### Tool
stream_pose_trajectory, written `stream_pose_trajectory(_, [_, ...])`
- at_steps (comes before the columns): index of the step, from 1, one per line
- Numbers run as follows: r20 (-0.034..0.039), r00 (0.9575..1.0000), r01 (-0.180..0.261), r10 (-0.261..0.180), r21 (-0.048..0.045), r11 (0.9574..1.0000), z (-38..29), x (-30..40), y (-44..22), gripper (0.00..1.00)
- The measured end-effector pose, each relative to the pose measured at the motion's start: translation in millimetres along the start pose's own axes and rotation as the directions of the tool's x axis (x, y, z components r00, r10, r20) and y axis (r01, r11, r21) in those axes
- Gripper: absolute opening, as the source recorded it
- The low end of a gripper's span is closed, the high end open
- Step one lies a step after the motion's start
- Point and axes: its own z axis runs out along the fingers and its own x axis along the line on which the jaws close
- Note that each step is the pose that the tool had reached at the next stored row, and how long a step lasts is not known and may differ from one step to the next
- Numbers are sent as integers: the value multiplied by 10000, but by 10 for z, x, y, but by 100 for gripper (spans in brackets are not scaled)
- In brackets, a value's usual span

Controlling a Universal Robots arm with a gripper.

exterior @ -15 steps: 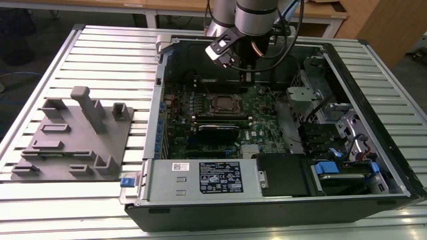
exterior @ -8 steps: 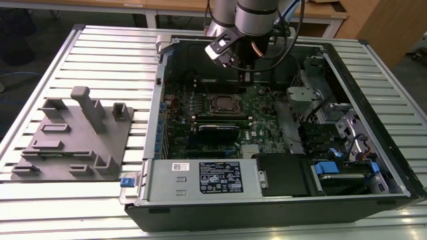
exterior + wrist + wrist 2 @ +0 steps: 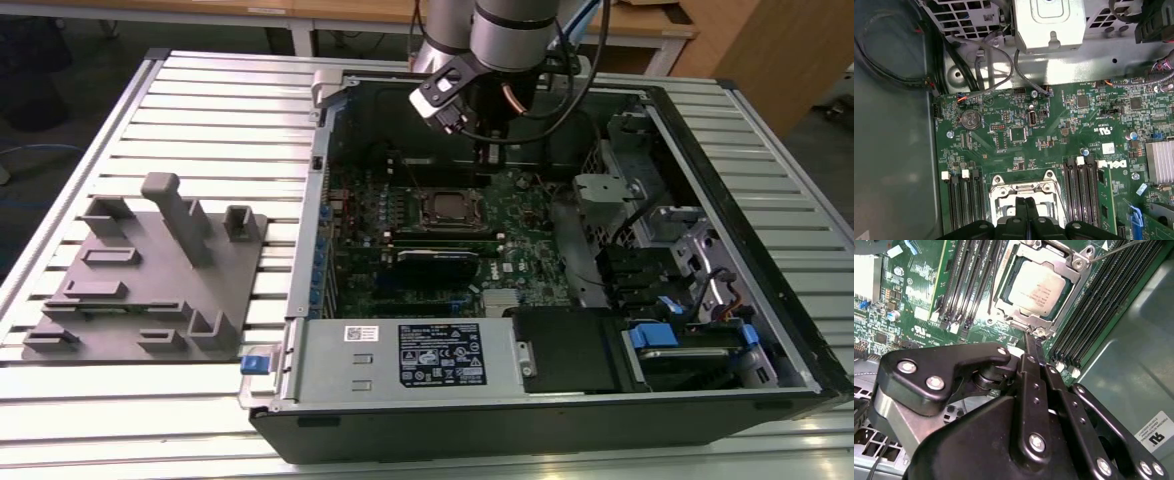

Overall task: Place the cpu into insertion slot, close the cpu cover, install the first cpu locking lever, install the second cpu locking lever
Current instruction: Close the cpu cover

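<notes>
The cpu (image 3: pixel 1036 287) lies flat in the insertion slot (image 3: pixel 447 208) on the green board, its dull silver top showing. The cpu cover (image 3: pixel 1074 271) is down over it as a silver frame around the chip. One thin lever rod (image 3: pixel 990 290) runs along one side of the socket, and another (image 3: pixel 1119 247) sticks out at the far corner. My gripper (image 3: pixel 1032 342) is shut with nothing between its fingers, its tips just above the socket's near edge. In the first wrist view the gripper (image 3: pixel 1026 204) sits over the insertion slot (image 3: pixel 1004 192). In the exterior view the gripper (image 3: pixel 491 150) hangs behind the socket.
Black memory slots (image 3: pixel 966 285) flank the socket on both sides. The open computer case (image 3: pixel 747 230) walls in the board, with a drive cage (image 3: pixel 667 250) on the exterior view's right and a power supply (image 3: pixel 400 355) in front. A grey fixture (image 3: pixel 147 280) lies on the slatted table.
</notes>
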Motion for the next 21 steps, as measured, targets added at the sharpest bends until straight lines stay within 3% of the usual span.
stream_pose_trajectory(9, [-2,10000,-1,1,-14,10000,14,-10,-88,10])
stream_pose_trajectory(21, [-2,10000,0,0,-20,10000,24,-25,-123,10])
